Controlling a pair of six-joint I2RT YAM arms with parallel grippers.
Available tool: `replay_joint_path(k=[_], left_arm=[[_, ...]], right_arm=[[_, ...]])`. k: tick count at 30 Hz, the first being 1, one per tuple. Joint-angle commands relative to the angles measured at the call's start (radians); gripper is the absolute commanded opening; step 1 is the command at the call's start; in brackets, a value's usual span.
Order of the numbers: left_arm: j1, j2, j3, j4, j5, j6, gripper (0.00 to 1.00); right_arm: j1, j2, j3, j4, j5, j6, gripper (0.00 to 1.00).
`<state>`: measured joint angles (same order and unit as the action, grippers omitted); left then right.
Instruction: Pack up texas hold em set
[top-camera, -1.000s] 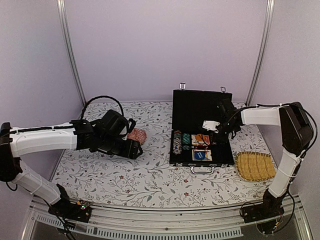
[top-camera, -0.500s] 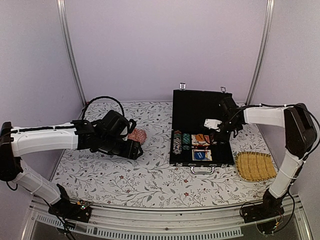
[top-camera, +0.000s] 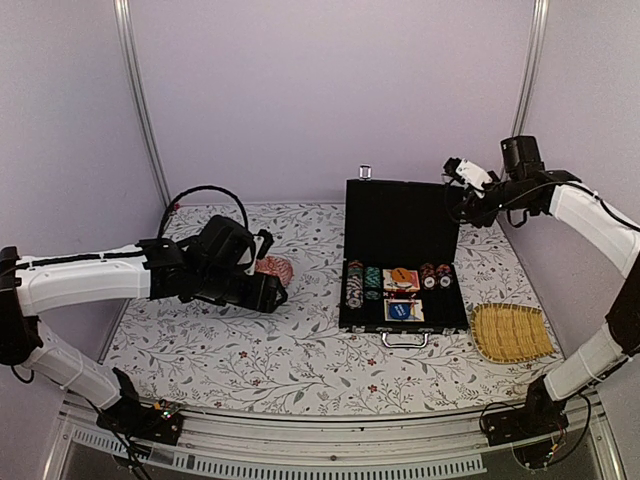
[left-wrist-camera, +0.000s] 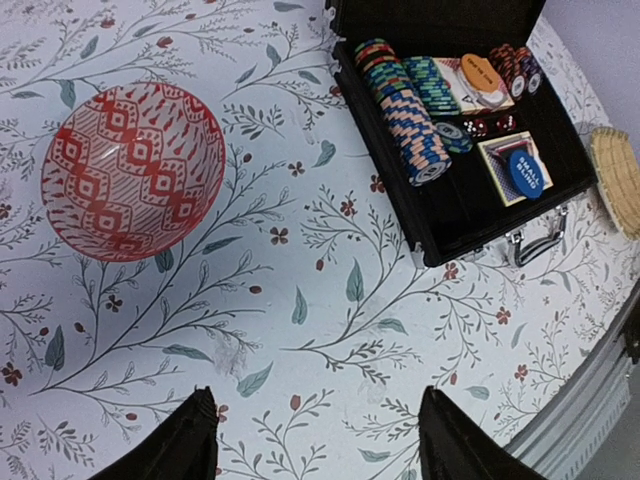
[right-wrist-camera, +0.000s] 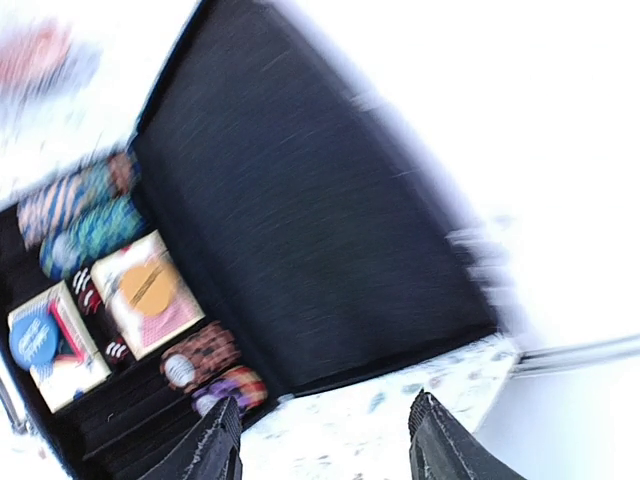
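Briefcase (top-camera: 402, 222) sits open, left gripper (left-wrist-camera: 318, 430) and right gripper (right-wrist-camera: 322, 435) both spread, holding nothing

Even, soft light throughout; the right wrist view is motion-blurred, perhaps overexposed.

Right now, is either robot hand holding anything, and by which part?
Nothing is held. The left hand hangs open near the pink bowl; the right hand is open in the air above the case lid.

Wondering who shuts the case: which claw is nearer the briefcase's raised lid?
Right. The right claw is by the lid, at its top right corner; the left claw sits well to its left, beside the red patterned dome.
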<state>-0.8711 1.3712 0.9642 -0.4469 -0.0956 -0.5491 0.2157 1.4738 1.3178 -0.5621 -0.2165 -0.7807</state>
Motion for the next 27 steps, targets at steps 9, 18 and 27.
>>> replay_joint_path(k=[9, 18, 27], left_arm=[[0.013, -0.035, 0.023, 0.169, 0.062, 0.03, 0.67], [-0.016, -0.04, 0.002, 0.182, 0.094, -0.022, 0.67], [-0.048, -0.038, -0.02, 0.178, 0.091, -0.049, 0.67]], right_arm=[[-0.292, 0.203, 0.361, 0.024, -0.395, 0.452, 0.55], [-0.387, 0.467, 0.504, 0.088, -0.511, 0.697, 0.49], [-0.388, 0.643, 0.563, 0.085, -0.728, 0.736, 0.49]])
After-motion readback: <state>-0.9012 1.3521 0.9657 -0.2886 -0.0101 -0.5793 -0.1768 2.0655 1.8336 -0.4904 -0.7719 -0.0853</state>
